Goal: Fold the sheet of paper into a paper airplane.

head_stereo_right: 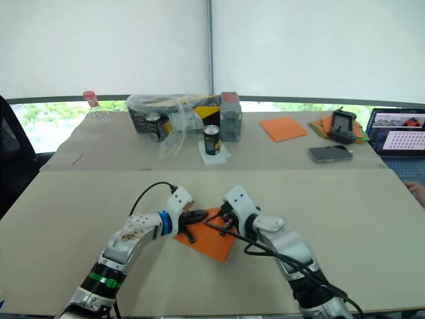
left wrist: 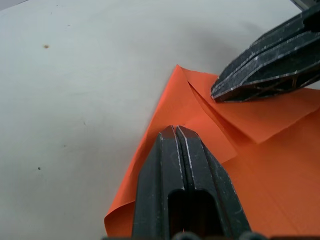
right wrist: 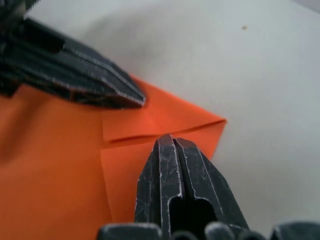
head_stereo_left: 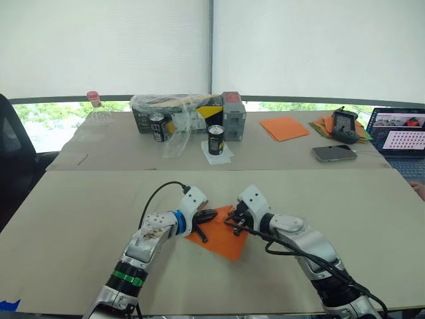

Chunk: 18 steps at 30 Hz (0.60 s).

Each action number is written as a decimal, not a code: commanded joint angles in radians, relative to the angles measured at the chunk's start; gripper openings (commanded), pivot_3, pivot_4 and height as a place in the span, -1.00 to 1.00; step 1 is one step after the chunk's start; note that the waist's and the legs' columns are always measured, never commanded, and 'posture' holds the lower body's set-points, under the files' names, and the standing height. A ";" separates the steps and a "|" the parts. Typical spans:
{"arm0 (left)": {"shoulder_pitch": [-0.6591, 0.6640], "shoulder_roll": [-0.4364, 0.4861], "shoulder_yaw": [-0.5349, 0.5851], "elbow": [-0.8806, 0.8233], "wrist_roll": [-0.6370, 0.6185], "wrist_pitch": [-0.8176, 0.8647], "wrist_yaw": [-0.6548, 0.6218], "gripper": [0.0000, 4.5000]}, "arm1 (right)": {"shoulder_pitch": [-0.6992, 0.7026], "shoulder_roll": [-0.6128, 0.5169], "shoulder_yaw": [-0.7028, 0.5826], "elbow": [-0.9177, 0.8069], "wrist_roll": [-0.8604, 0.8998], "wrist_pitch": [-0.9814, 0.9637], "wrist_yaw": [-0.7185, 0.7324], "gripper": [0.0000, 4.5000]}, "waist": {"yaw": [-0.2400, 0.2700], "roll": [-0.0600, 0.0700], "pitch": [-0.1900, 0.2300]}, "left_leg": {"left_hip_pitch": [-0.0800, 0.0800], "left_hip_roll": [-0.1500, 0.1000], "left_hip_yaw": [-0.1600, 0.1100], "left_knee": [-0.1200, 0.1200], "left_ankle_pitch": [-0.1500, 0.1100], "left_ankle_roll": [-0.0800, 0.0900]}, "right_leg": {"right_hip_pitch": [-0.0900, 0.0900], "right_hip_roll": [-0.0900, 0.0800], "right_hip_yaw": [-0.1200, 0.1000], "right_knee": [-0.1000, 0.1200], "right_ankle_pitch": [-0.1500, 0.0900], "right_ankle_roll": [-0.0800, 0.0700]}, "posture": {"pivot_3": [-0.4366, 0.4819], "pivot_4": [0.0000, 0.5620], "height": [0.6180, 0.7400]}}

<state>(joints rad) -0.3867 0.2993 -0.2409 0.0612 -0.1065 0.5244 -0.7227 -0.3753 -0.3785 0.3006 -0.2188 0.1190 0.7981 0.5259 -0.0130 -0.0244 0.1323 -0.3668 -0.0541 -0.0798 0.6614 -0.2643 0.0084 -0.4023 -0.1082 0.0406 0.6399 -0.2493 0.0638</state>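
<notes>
The sheet of paper (head_stereo_left: 222,240) lay flat on the near worktop (head_stereo_left: 73,232), low in the centre of the frame, partly folded: two flaps met in a point at its far end. Wide bare worktop lay open to its left and right, and the near edge of the worktop was not far below it.

The left end effector (head_stereo_left: 205,216) rested on the sheet's left part with its two fingers pressed together. Just to its right, the right end effector (head_stereo_left: 234,221) pressed on the folded flaps, its fingers together as well. The tips of the two stood near each other over the point.

On the far worktop, from left to right, stood one clear bottle (head_stereo_left: 96,109) with a pink cap, two dark cans (head_stereo_left: 157,126), one stack of orange sheets (head_stereo_left: 284,127), one phone (head_stereo_left: 334,153), and one laptop (head_stereo_left: 400,136) at the right edge.
</notes>
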 commanded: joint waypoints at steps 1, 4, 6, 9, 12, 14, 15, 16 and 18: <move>0.056 0.019 -0.073 0.091 0.040 0.044 -0.010 -0.99 | 0.007 0.014 -0.004 0.023 0.002 -0.053 0.010 -1.00 | -0.001 0.000 0.000 | 0.000 0.000 0.000 0.000 0.000 0.000 | 0.000 0.000 0.000 0.000 0.000 0.000 | -0.05 -0.47 0.99; 0.060 0.018 -0.078 0.083 0.040 0.047 -0.006 -0.99 | 0.003 0.051 -0.009 0.057 0.003 -0.126 -0.001 -1.00 | -0.001 0.000 0.000 | 0.001 0.000 0.000 0.000 0.000 0.000 | 0.001 0.000 0.000 0.000 0.000 0.000 | -0.05 -0.47 0.99; 0.063 0.018 -0.082 0.078 0.040 0.047 -0.005 -0.99 | 0.000 0.069 -0.016 0.074 -0.005 -0.174 -0.013 -1.00 | -0.001 0.000 0.000 | 0.002 0.000 0.000 0.000 0.000 0.000 | 0.001 0.000 0.000 0.000 0.000 0.000 | -0.05 -0.47 0.99; 0.066 0.022 -0.089 0.068 0.040 0.046 -0.007 -0.99 | -0.003 0.083 -0.019 0.096 -0.023 -0.242 -0.024 -1.00 | 0.000 0.000 0.000 | 0.001 0.000 0.000 0.000 0.000 0.000 | 0.001 0.000 0.000 0.000 0.000 0.000 | -0.05 -0.47 0.99; 0.065 0.030 -0.094 0.066 0.044 0.041 -0.008 -0.99 | 0.001 0.087 -0.016 0.114 -0.026 -0.241 -0.016 -1.00 | 0.000 0.000 0.000 | 0.001 0.000 0.000 0.000 0.000 0.000 | 0.001 0.000 0.000 0.000 0.000 0.000 | -0.05 -0.47 0.99; 0.066 0.035 -0.092 0.064 0.043 0.039 -0.010 -0.99 | 0.002 0.089 -0.011 0.119 -0.027 -0.230 -0.013 -1.00 | 0.000 0.000 0.000 | 0.001 0.000 0.000 0.000 0.000 0.000 | 0.001 0.000 0.000 0.000 0.000 0.000 | -0.05 -0.47 0.99; 0.066 0.039 -0.090 0.063 0.041 0.039 -0.011 -0.99 | 0.001 0.087 -0.007 0.122 -0.029 -0.218 -0.009 -1.00 | 0.000 0.000 0.000 | 0.001 0.000 0.000 0.000 0.000 0.000 | 0.001 0.000 0.000 0.000 0.000 0.000 | -0.05 -0.47 0.99; 0.065 0.042 -0.088 0.061 0.040 0.040 -0.012 -0.99 | 0.001 0.083 0.000 0.124 -0.030 -0.203 -0.002 -1.00 | -0.001 0.000 0.000 | 0.001 0.000 0.000 0.000 0.000 0.000 | 0.001 0.000 0.000 0.000 0.000 0.000 | -0.05 -0.47 0.99; 0.063 0.047 -0.084 0.060 0.039 0.040 -0.011 -0.99 | 0.003 0.073 0.018 0.127 -0.031 -0.172 0.019 -1.00 | -0.001 0.000 0.000 | 0.001 0.000 0.000 0.000 0.000 0.000 | 0.001 0.000 0.000 0.000 0.000 0.000 | -0.05 -0.47 0.99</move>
<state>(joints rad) -0.3863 0.3256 -0.2604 0.0478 -0.1063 0.5212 -0.7204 -0.3749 -0.2980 0.3047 -0.0810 0.0898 0.6002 0.5267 -0.0140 -0.0242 0.1322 -0.3652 -0.0538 -0.0799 0.6608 -0.2644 0.0084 -0.4014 -0.1082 0.0405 0.6398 -0.2494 0.0638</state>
